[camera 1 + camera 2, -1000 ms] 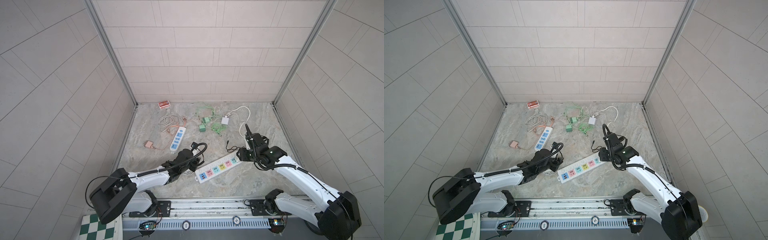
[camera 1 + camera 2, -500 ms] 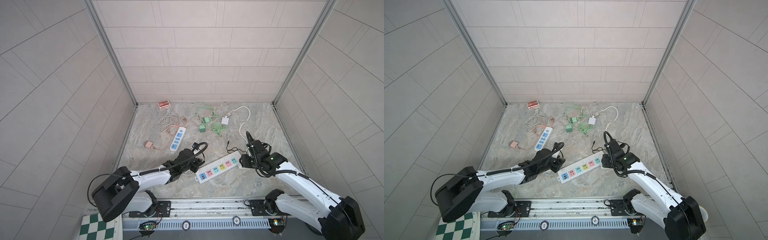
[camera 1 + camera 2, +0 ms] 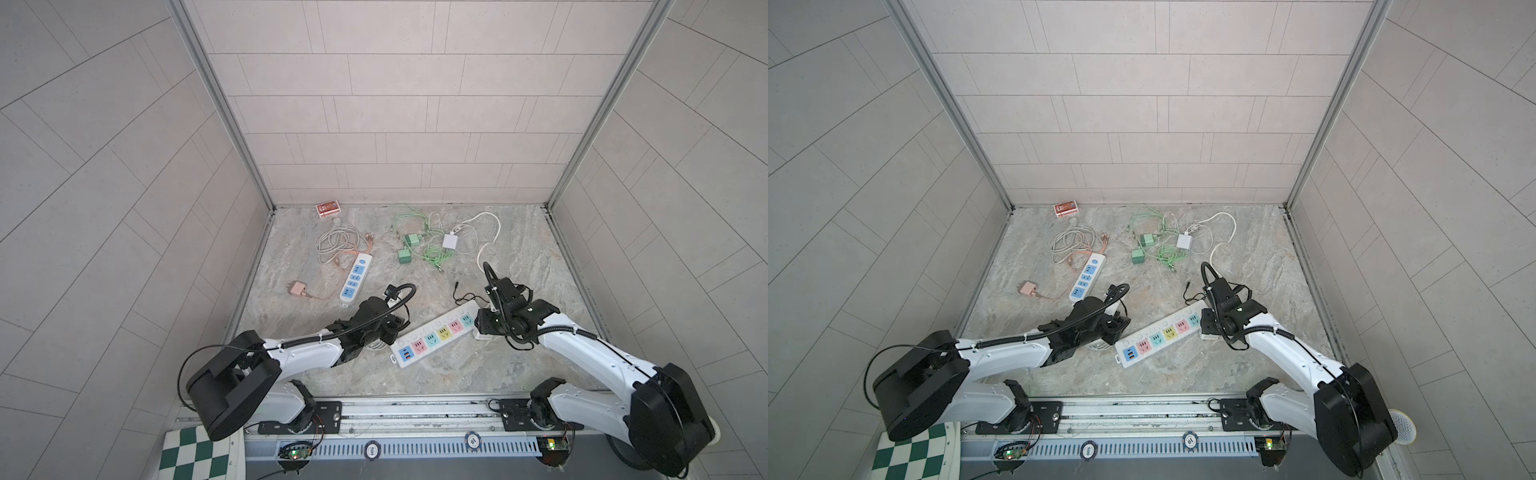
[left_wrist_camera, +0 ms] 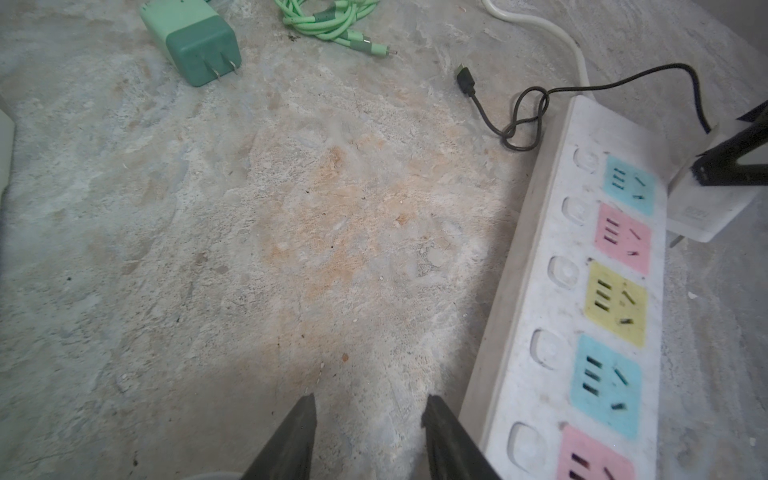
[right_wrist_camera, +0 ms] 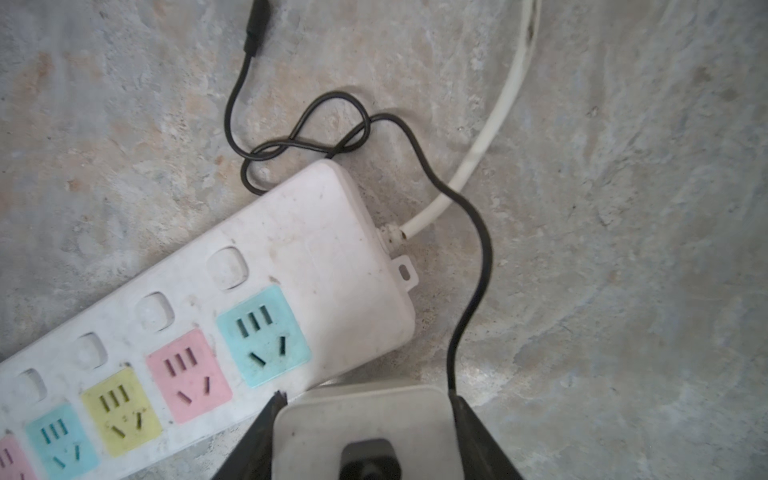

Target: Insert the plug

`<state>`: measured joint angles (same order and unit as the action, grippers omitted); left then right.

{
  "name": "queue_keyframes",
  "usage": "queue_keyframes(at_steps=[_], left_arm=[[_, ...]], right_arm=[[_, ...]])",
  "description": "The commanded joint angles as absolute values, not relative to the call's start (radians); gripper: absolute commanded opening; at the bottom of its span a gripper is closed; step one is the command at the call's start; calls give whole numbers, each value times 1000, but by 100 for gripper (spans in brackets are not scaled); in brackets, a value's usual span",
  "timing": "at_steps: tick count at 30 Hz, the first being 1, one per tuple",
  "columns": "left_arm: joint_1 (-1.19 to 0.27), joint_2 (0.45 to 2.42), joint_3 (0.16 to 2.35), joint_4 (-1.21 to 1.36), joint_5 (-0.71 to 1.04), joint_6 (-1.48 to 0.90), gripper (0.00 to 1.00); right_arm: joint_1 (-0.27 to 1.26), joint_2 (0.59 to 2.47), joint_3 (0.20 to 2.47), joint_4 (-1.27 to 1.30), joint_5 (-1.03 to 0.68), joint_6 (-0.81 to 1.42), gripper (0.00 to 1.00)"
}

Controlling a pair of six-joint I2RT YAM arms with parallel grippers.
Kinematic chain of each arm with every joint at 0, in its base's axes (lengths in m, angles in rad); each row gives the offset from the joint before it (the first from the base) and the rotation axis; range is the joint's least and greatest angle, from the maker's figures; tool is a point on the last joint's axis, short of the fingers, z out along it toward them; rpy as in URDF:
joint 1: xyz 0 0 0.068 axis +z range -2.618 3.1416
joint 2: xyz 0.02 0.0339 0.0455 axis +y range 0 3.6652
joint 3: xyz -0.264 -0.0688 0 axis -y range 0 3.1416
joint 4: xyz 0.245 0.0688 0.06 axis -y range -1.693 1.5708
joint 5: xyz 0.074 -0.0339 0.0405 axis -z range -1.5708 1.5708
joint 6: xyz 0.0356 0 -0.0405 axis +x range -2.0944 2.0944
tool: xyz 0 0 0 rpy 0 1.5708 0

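Note:
A long white power strip [image 3: 436, 332] [image 3: 1158, 336] with pastel sockets lies diagonally on the stone floor. My right gripper [image 5: 365, 401] [image 3: 484, 328] is shut on a white square plug [image 5: 361, 424] [image 4: 702, 208] with a thin black cable [image 5: 469, 291]. It holds the plug just beside the strip's cord end, near the turquoise socket [image 5: 264, 334]. The left gripper [image 4: 370, 401] [image 3: 395, 328] is open and empty, low over bare floor next to the strip's other end [image 4: 582, 291].
Farther back lie a blue-and-white power strip [image 3: 356, 277], green chargers [image 3: 405, 255] with green cables, a white charger [image 3: 450, 241], a pink adapter [image 3: 296, 288], coiled cables [image 3: 336, 245] and a red box [image 3: 328, 208]. Tiled walls enclose three sides.
My right gripper has carried the plug toward the front and lower, to the strip's cord end. The left arm has hardly moved, and its jaws have narrowed slightly.

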<state>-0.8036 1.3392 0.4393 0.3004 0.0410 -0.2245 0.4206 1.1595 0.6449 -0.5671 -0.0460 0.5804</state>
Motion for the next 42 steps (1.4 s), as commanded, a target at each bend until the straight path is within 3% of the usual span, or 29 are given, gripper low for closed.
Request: queue_keyframes(at_steps=[1,15,23,29,42], left_arm=[[-805,1335,465,292,31,-230,49],[-805,1408,485,292,75,-214,45],[-805,1396,485,285,89,-211,45],[-805,1381,478,287,70,-212,45],[-804,1166,474,163,-199,-422,45]], right_arm=[[400,1225,719,-490,-11,553,35],[325,1639,1041,-394,-168,537,33],[361,1464,979,-449,-33,535,34],[470,1386,969,-500,103,577,35],[646,1396,947,-415,364,851,41]])
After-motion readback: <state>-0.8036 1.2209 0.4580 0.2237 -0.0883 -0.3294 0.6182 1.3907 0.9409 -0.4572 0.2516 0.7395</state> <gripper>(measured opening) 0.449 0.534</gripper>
